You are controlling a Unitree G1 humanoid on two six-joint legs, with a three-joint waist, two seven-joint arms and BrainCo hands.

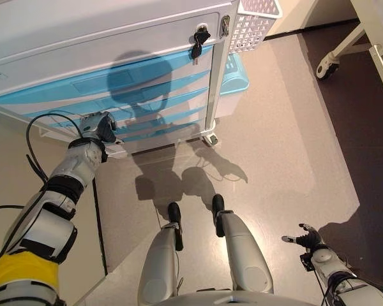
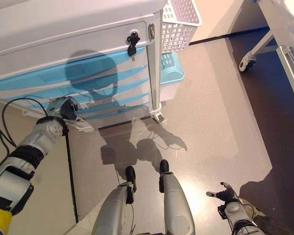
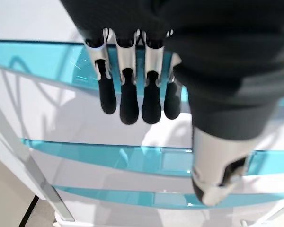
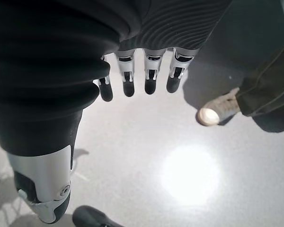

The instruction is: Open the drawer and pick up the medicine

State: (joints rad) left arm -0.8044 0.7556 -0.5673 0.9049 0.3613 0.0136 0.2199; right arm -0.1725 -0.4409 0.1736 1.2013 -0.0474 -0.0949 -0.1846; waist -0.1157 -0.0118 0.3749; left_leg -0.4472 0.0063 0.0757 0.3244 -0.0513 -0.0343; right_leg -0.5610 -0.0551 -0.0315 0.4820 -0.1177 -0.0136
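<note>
Right wrist and right eye views show person's shoe (image 4: 217, 109)

Left hand (image 3: 132, 61): dark ribbed cover, silver fingers (image 3: 128, 94) with dark tips. Right hand (image 4: 142, 61) identical. Arms silver-grey; yellow band on left upper arm.

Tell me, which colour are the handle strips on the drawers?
Translucent light blue handle strips on white drawers; left wrist view shows it best.
</note>
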